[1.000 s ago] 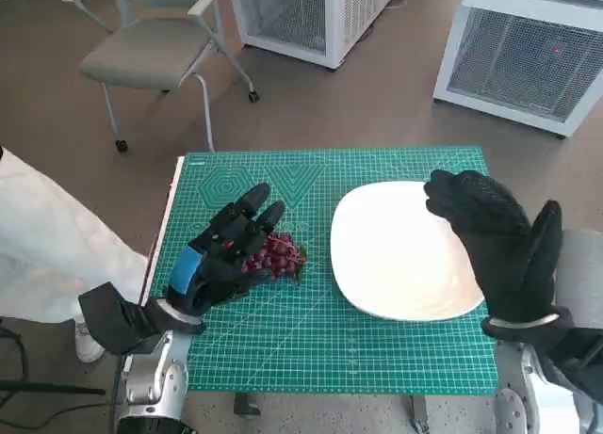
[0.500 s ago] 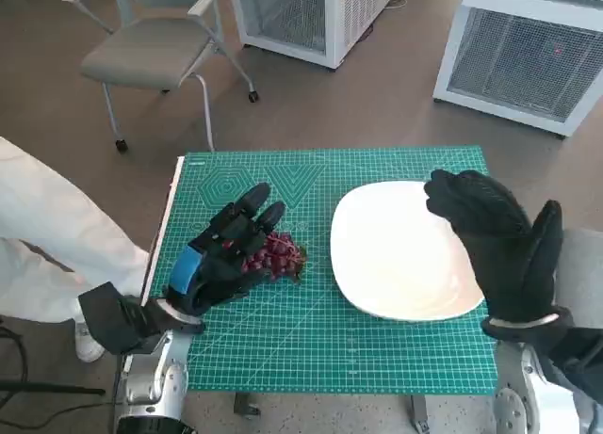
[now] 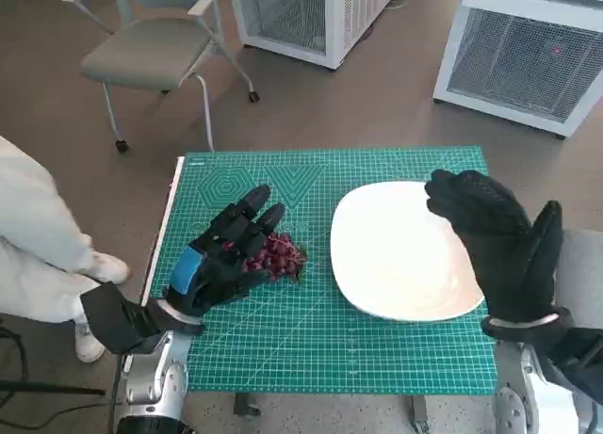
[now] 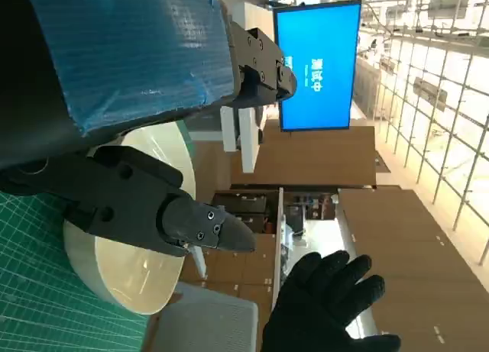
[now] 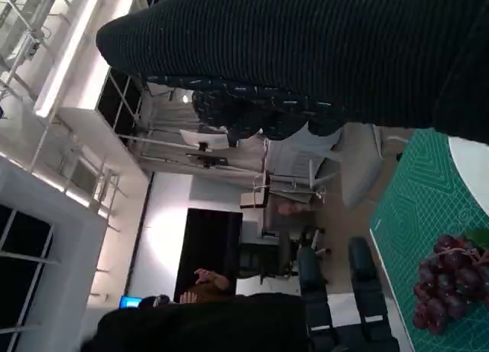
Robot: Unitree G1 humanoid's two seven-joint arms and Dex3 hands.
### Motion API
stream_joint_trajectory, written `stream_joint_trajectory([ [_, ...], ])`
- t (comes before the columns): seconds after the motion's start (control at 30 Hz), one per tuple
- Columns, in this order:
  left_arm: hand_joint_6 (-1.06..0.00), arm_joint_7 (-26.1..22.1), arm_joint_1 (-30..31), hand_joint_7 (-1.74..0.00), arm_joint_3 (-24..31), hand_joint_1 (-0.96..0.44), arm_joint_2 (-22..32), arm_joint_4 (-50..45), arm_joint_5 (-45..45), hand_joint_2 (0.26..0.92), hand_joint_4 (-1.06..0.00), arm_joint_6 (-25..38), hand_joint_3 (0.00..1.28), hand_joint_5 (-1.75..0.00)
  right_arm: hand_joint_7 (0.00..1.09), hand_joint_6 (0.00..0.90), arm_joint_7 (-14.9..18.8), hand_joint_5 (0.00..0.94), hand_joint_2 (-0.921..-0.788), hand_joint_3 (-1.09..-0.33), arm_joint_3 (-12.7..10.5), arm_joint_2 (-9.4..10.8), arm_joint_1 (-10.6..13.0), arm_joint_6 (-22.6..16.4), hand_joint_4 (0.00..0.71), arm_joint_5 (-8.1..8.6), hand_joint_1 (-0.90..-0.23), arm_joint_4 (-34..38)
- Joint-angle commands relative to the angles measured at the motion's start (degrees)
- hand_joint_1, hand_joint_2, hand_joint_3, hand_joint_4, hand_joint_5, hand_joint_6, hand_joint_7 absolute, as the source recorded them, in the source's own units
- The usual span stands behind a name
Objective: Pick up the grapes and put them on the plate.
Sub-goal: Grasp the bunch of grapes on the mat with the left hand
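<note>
Green cutting mat (image 3: 377,354) covers the small table top; its grid shows on all sides of the objects. White plate (image 3: 396,255) sits on the right half of the mat, bare, apparently laid out as the drop spot. Right hand (image 3: 495,241) in the knitted glove is raised over the plate's right edge, fingers together and holding nothing; it looks parked out of the way, since the fruit lies on the other side. Left hand (image 3: 221,255) is held well above the left half of the mat, fingers extended and parted toward the far right, its fingertips above the grapes (image 3: 276,255); I judge this a reach, not a grip. The dark red grapes rest on the mat, just left of the plate and apart from it, partly covered by the left hand. The fingers are clear of the bunch, and the left wrist view misses the fruit altogether. A person's pale clothing (image 3: 33,255) is cut off at the left edge. A grey chair (image 3: 155,53) stands on the floor beyond the table.
</note>
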Motion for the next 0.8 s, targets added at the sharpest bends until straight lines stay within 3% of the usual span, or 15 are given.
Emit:
stream_joint_trajectory([
  [0.03,-0.36,-0.3,-1.0,0.0,-0.1,-0.47,0.6,0.1,0.3,0.921,-0.28,-0.6,0.06,0.0,0.97,0.198,0.2,0.71,-0.921,-0.606,-0.2,0.0,0.3,0.3,0.423,-0.09,-0.388,0.9],
  [0.37,-0.36,1.1,-0.9,0.0,-0.3,-0.47,1.6,-0.7,2.6,0.921,-0.26,-2.1,0.05,0.0,0.97,0.192,0.2,0.71,-0.921,-0.606,-0.1,0.0,0.5,0.2,0.423,-0.21,-0.388,0.5],
  [0.43,-0.36,5.9,-0.4,0.0,-1.4,-0.47,3.6,-1.9,10.4,0.921,-0.25,-5.3,0.05,0.0,0.97,0.191,0.2,0.71,-0.921,-0.606,-0.1,0.0,0.4,0.1,0.423,-0.25,-0.388,0.6],
  [0.5,-0.34,15.5,1.0,0.0,-3.9,-0.48,7.7,-6.2,26.9,0.919,-0.22,-7.4,0.05,0.0,0.97,0.191,0.2,0.71,-0.921,-0.606,-0.1,0.0,0.4,0.1,0.423,-0.28,-0.388,0.6],
  [0.57,-0.29,23.9,2.9,0.0,-6.9,-0.48,11.7,-13.6,44.9,0.91,-0.16,-3.3,0.04,0.0,0.97,0.191,0.2,0.71,-0.921,-0.605,-0.1,0.0,0.4,0.0,0.423,-0.3,-0.388,0.6],
  [0.6,-0.26,25.4,3.7,0.0,-8.1,-0.48,12.9,-17.6,51.2,0.901,-0.12,0.6,0.03,0.0,0.96,0.191,0.2,0.71,-0.921,-0.605,-0.1,0.0,0.5,0.0,0.423,-0.3,-0.388,0.6],
  [0.67,-0.21,23.9,4.6,0.0,-9.4,-0.46,13.8,-24.5,57.7,0.871,-0.07,9.5,0.02,0.0,0.96,0.191,0.2,0.71,-0.921,-0.605,-0.1,-0.1,0.5,-0.1,0.424,-0.26,-0.388,0.6],
  [0.8,-0.16,17.3,4.4,0.0,-9.4,-0.38,13.4,-30.5,56.3,0.785,-0.01,19.3,0.0,0.0,0.96,0.191,0.3,0.71,-0.921,-0.605,-0.2,-0.2,0.6,-0.1,0.424,-0.16,-0.388,0.6],
])
